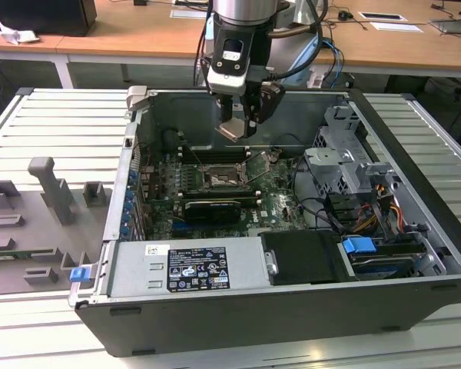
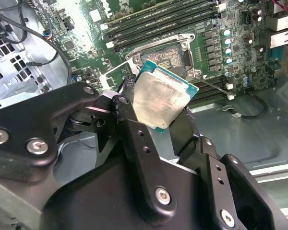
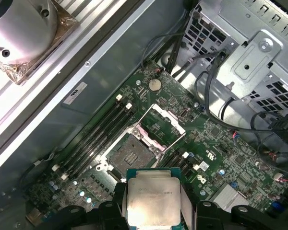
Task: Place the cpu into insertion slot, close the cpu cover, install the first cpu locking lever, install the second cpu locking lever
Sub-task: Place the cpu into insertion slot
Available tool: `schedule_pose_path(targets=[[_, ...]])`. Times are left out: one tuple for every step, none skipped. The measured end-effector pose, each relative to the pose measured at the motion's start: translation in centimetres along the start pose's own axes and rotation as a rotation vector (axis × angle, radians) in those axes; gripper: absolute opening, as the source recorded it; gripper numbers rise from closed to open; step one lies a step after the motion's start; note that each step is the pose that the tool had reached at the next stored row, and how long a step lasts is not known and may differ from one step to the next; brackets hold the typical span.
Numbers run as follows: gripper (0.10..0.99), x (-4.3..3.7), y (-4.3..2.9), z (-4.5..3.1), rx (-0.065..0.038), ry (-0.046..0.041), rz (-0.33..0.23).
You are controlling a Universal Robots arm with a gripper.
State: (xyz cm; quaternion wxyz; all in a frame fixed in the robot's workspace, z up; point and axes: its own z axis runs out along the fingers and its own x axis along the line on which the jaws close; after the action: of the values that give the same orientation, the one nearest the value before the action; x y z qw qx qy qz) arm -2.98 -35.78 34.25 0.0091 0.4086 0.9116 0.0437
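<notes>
Jaws clenched on two opposite edges of the cpu (image 2: 159, 98), pale metal face up in both wrist views. Gripper (image 1: 234, 127) hanging over the open computer case (image 1: 238, 323), well above the green board (image 3: 221, 158). Insertion slot (image 3: 131, 154) bare; cpu cover (image 3: 164, 120) swung up beside it. Memory slots (image 3: 100, 130) alongside.

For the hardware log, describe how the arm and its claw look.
The arm ends in a silvery-grey cylindrical wrist. Below it the claw has a black housing with a pale front panel. Its fingers are black jointed links fastened with silver screws. Black and blue cables loop beside the wrist.
</notes>
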Motion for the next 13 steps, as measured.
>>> schedule_pose_path(targets=[[0.537, 0.00, 0.00, 0.03, 0.000, 0.0000, 0.000], [0.537, 0.00, -0.01, 0.07, 0.000, -0.0002, 0.001], [0.537, 0.00, -0.01, 0.10, 0.000, -0.0002, 0.002], [0.537, 0.00, -0.01, 0.13, 0.000, -0.0003, 0.003], [0.537, 0.00, -0.01, 0.17, 0.000, -0.0004, 0.004], [0.537, 0.00, -0.02, 0.19, 0.000, -0.0004, 0.004], [0.537, -0.01, -0.02, 0.24, 0.000, -0.0005, 0.005], [0.537, -0.01, -0.02, 0.28, 0.000, -0.0005, 0.006], [0.537, -0.01, -0.03, 0.36, 0.000, -0.0007, 0.007], [0.537, -0.01, -0.03, 0.37, 0.000, -0.0008, 0.008], [0.537, -0.01, -0.03, 0.39, 0.000, -0.0010, 0.010], [0.537, -0.01, -0.04, 0.40, 0.000, -0.0011, 0.012], [0.537, -0.01, -0.04, 0.42, 0.000, -0.0014, 0.015]])
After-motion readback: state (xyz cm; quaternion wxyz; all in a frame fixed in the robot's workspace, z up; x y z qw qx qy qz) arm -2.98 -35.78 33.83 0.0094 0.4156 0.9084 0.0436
